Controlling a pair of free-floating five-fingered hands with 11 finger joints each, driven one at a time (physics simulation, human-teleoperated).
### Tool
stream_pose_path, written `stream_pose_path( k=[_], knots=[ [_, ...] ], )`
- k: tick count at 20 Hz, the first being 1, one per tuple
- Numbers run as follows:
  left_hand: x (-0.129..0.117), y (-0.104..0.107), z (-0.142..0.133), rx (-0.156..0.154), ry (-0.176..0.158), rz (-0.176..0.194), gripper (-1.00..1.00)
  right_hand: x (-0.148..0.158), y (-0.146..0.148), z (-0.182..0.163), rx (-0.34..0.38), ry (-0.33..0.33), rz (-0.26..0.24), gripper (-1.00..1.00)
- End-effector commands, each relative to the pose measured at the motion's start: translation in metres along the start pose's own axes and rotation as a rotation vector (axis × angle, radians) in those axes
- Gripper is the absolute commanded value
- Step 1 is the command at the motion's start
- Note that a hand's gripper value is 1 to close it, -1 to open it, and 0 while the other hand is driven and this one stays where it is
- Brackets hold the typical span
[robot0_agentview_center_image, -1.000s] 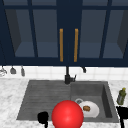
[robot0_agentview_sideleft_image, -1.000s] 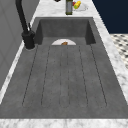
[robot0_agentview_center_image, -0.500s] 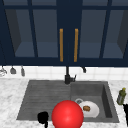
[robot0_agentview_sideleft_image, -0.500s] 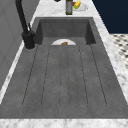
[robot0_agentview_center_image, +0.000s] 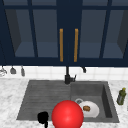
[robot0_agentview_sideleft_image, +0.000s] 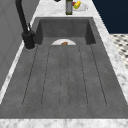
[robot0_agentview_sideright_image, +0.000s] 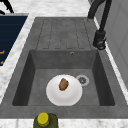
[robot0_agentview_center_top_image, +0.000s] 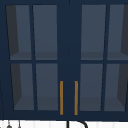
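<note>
A black left hand (robot0_agentview_center_image: 43, 117) hovers low in the front view, over the front left corner of the drainboard (robot0_agentview_center_image: 45, 97). It also shows at the top left corner of the right side view (robot0_agentview_sideright_image: 6, 6). Right beside it a big red ball (robot0_agentview_center_image: 67, 115) covers the sink's front edge; whether the hand touches it I cannot tell. A white plate (robot0_agentview_sideright_image: 64, 90) with a small brown piece of food (robot0_agentview_sideright_image: 63, 84) lies in the basin beside the drain (robot0_agentview_sideright_image: 82, 80).
A black faucet (robot0_agentview_center_image: 67, 76) stands behind the sink. An olive-green bottle (robot0_agentview_center_image: 121, 96) is on the counter at the right. Utensils (robot0_agentview_center_image: 12, 70) hang on the wall at left. Dark blue glass-door cabinets with gold handles (robot0_agentview_center_top_image: 68, 97) hang above.
</note>
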Motion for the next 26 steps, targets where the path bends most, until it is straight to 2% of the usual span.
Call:
stream_pose_path(
  k=[1, 5, 8, 12, 19, 22, 26],
  knots=[
    [0.0, 0.0, 0.0, 0.0, 0.0, 0.0, 0.0, -0.017, -0.009, -0.027, -0.002, -0.012, -0.033, -1.0],
    [0.0, 0.0, 0.0, 0.0, 0.0, 0.0, 0.0, -0.039, -0.008, -0.055, 0.006, -0.009, -0.022, -1.0],
    [0.0, 0.0, 0.0, 0.0, 0.0, 0.0, 0.0, -0.043, 0.005, -0.08, -0.004, -0.033, 0.015, -1.0],
    [0.0, 0.0, 0.0, 0.0, 0.0, 0.0, 0.0, -0.049, 0.019, -0.119, -0.003, -0.02, 0.048, -1.0],
    [0.0, 0.0, 0.0, 0.0, 0.0, 0.0, 0.0, -0.049, 0.051, -0.178, 0.039, -0.02, 0.037, -1.0],
    [0.0, 0.0, 0.0, 0.0, 0.0, 0.0, 0.0, -0.064, 0.057, -0.196, 0.054, -0.017, 0.018, -1.0],
    [0.0, 0.0, 0.0, 0.0, 0.0, 0.0, 0.0, -0.085, 0.083, -0.213, 0.056, -0.067, -0.001, -1.0]
  ],
)
